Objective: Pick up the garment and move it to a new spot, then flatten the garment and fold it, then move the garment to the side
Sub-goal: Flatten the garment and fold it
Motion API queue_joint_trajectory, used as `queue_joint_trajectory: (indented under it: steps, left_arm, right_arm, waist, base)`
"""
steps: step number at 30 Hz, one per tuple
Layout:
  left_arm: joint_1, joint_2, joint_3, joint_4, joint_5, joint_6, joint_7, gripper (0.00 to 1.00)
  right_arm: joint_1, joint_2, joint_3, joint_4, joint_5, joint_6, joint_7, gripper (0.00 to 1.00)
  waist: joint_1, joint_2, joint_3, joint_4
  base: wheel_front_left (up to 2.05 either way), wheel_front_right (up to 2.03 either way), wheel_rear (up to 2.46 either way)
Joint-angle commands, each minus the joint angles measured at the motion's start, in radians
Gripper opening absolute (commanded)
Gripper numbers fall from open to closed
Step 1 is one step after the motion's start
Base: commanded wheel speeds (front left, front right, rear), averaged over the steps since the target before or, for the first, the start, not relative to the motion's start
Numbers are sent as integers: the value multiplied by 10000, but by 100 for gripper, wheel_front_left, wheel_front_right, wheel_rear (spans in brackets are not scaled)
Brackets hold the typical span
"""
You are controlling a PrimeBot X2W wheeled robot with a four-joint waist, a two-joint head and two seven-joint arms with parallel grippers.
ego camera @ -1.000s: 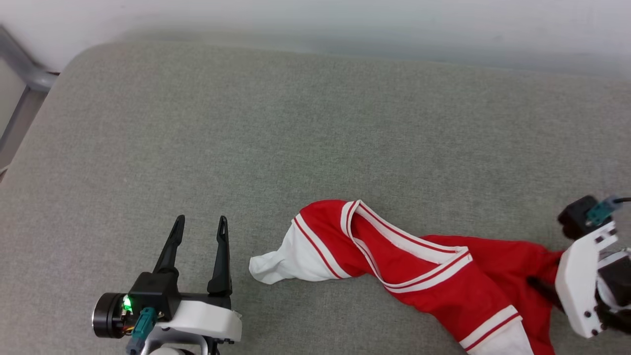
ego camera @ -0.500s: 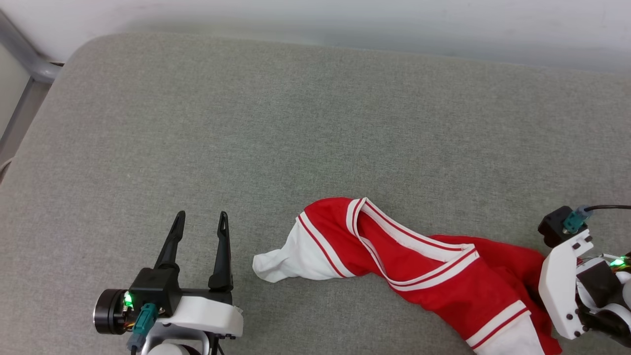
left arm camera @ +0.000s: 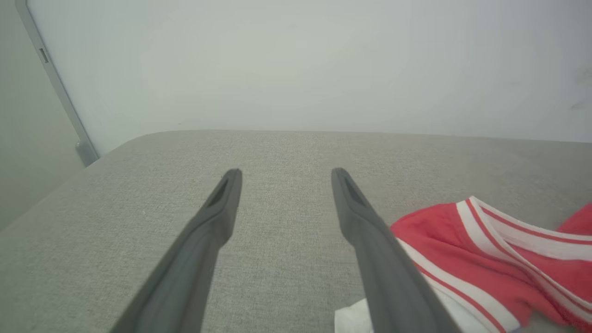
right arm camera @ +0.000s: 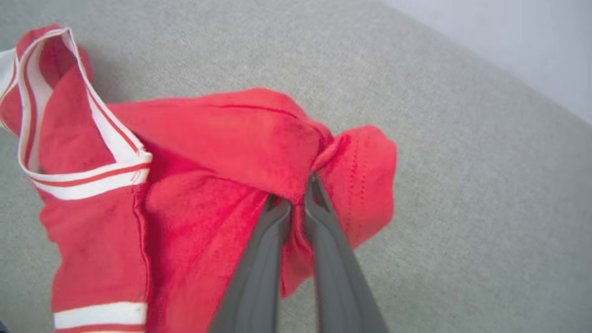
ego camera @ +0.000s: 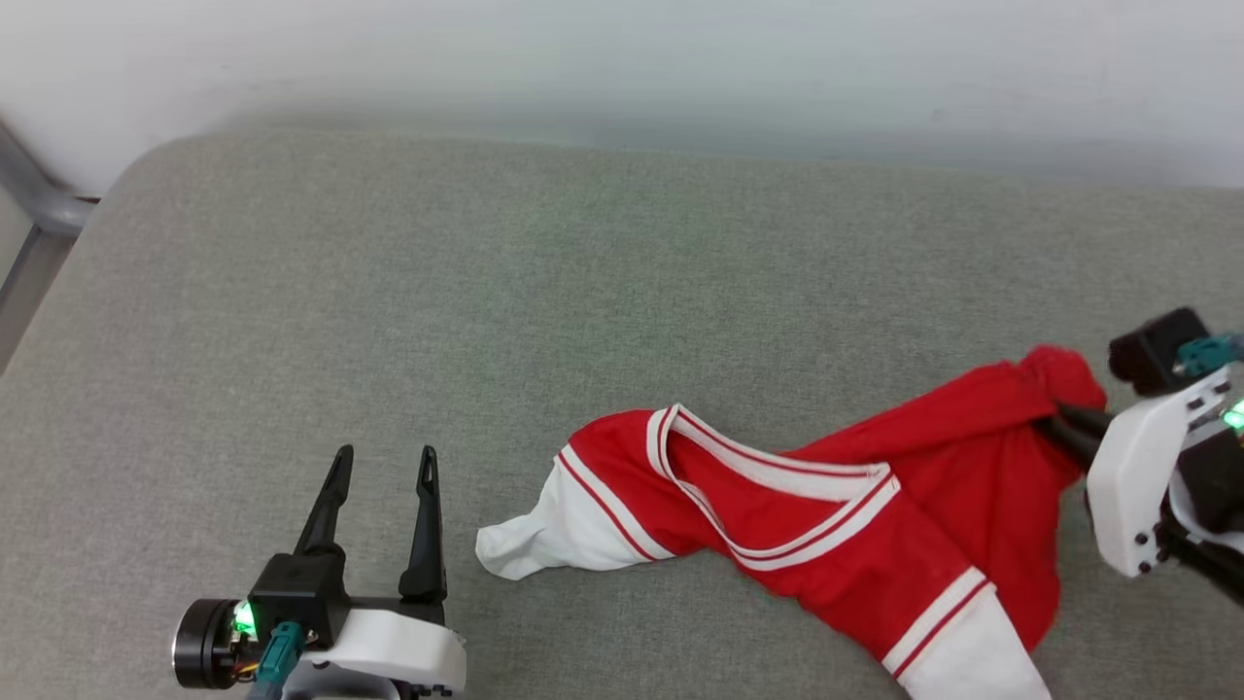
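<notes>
the right pincer (ego camera: 1061,424) is clamped on a bunched fold of the red jersey shirt (ego camera: 914,476), its two dark fingers nearly together with the cloth between them. from that grip the shirt trails across the grey cushion (ego camera: 486,272) toward the left pincer (ego camera: 382,457). the left pincer stands wide and empty, the shirt's white sleeve (ego camera: 530,540) lying just beside its right finger.

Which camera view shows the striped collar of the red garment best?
The head view: the whole collar loop is visible. The right wrist view shows it partly, at its left edge; the left wrist view crops it at the right.
</notes>
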Motion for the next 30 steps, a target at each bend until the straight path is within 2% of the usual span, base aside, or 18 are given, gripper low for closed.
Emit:
queue_joint_trajectory:
  steps: [1,6,12,18,23,26,30]
  left_arm:
    - [97,-6,3,-23,40,-10,-26,100]
    - [193,-6,-15,-58,63,-14,-26,100]
    - [114,-6,-65,-108,15,-42,-26,100]
    - [-231,-8,-182,-198,-117,-11,-26,100]
    - [-698,-8,-425,-305,-276,28,-26,100]
    - [-1033,-8,-558,-382,-377,48,-26,100]
    - [-1418,-8,-759,-446,-536,119,-26,100]
  right_arm:
    - [-177,-60,-140,-127,-73,-14,-102,0]
    - [-397,-153,-948,-838,-343,-14,-272,0]
    - [-710,-109,-1704,-1411,-774,-14,60,0]
    - [-1553,119,-1783,-1590,-1059,-14,747,0]
    - [-3160,249,-1489,-892,-1454,-14,1284,0]
    - [-4364,344,-1030,-4,-1994,-16,1449,0]
    - [-5637,823,-458,1472,-2447,-14,1524,0]
  waist:
    - [-2,-1,-99,-88]
    - [-2,-1,-183,-142]
    - [-2,-1,-12,0]
    - [-2,-1,586,330]
    - [-2,-1,1397,763]
    - [-2,-1,1905,1022]
    - [-2,-1,2501,1333]
  base:
    - [0,0,0]
    - [0,0,0]
    - [0,0,0]
    - [0,0,0]
    - [0,0,0]
    - [0,0,0]
    - [0,0,0]
